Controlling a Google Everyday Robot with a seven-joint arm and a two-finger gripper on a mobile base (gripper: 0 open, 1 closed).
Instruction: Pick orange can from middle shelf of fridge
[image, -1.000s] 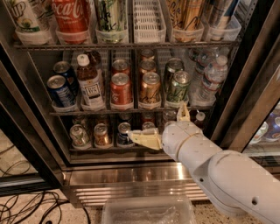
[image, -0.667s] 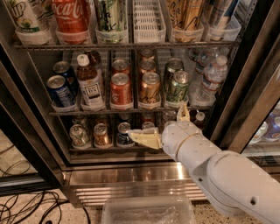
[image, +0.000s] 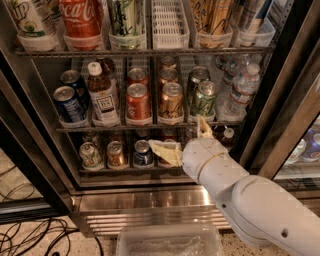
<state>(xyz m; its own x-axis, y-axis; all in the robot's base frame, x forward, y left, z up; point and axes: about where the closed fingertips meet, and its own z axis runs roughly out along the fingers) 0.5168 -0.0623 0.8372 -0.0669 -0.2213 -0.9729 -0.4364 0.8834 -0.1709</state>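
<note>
Camera view: the white robot arm reaches into the open fridge (image: 150, 202) from the lower right. Its pincer (image: 175, 133) sits just below the front rail of the middle shelf (image: 112, 129). The pincer is spread wide and pinches nothing: one pale finger points up at the rail, the other points left over the bottom rack.

The orange can (image: 171, 103) stands upright at the front of its lane on the middle shelf, just above the pincer and clear of both fingers. A second can of the same colour stands behind it. A red can (image: 137, 103) stands just to its left and a green patterned can (image: 203, 99) just to its right. Farther left along the same rack are a tea bottle (image: 102, 96) and a blue can (image: 67, 104). Water bottles (image: 242, 89) fill the right end.

On the bottom rack, three short cans (image: 116, 155) stand left of the pincer. A clear plastic bin (image: 170, 242) lies on the floor in front of the steel base, with dark cables (image: 30, 235) trailing to its left.
</note>
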